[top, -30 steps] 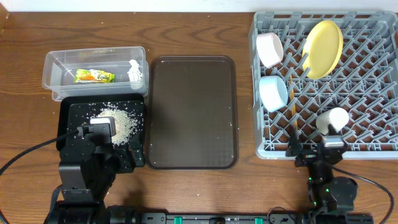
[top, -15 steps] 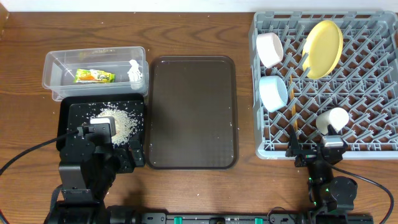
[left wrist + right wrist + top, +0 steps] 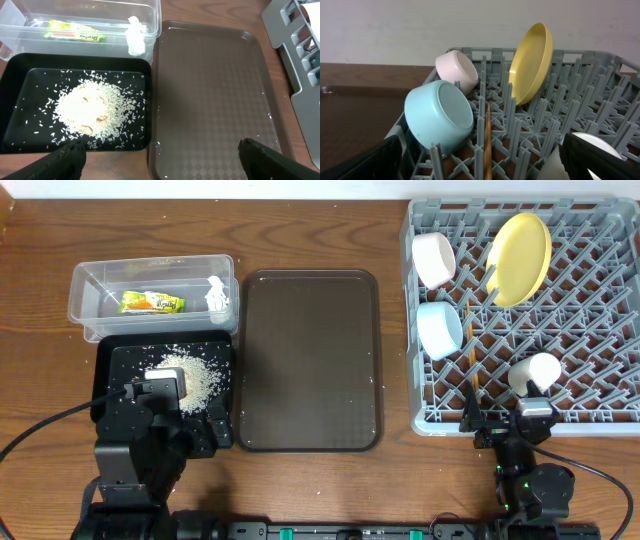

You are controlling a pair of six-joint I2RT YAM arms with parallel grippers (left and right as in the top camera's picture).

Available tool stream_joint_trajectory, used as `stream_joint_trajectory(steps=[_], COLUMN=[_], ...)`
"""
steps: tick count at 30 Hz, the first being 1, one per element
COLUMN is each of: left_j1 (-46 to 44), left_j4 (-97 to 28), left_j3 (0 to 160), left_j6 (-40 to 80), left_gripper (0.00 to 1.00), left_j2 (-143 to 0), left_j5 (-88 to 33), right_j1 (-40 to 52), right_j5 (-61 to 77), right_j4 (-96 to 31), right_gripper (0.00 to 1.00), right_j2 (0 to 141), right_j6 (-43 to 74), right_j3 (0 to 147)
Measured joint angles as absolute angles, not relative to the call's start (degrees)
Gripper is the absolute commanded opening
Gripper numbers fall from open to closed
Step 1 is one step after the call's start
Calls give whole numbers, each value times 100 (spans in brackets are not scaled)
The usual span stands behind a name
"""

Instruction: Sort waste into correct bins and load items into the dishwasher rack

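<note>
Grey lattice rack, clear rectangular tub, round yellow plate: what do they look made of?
Grey lattice rack: looks like moulded plastic, matte; thin uniform pegs and ribs. Clear rectangular tub: transparent plastic, glossy; the green-and-yellow snack wrapper shows through its wall. Round yellow plate: smooth, soft sheen, probably plastic or melamine; glazed ceramic not ruled out.

The table (image 3: 300,230) is seen to be brown wood with visible grain. The tub (image 3: 85,300), upper left, is clear glossy plastic. The wrapper (image 3: 152,302) looks shiny, the tissue (image 3: 216,292) like crumpled paper. A fine embossed pattern is shown on the brown tray (image 3: 210,90). The rack (image 3: 440,423) is matt grey plastic. The plate (image 3: 530,62) and blue bowl (image 3: 440,116) are smooth.
</note>
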State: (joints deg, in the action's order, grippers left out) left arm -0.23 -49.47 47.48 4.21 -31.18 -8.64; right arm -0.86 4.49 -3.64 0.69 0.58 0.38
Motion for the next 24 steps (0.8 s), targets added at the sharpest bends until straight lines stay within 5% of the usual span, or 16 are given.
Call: stream_joint_trajectory(steps=[15,24], left_j1=[-23,-23], left_j4=[-4875,-2842], left_j3=[4510,2491], left_j6=[416,405], left_gripper=[100,100], left_j2=[-2974,-1658], left_j5=[-731,-731], right_j1=[-86,-86], right_j5=[449,449], right_j4=[-366,-368], right_gripper=[99,99], right_j2=[69,69], right_j6=[58,58], right_j3=[38,38])
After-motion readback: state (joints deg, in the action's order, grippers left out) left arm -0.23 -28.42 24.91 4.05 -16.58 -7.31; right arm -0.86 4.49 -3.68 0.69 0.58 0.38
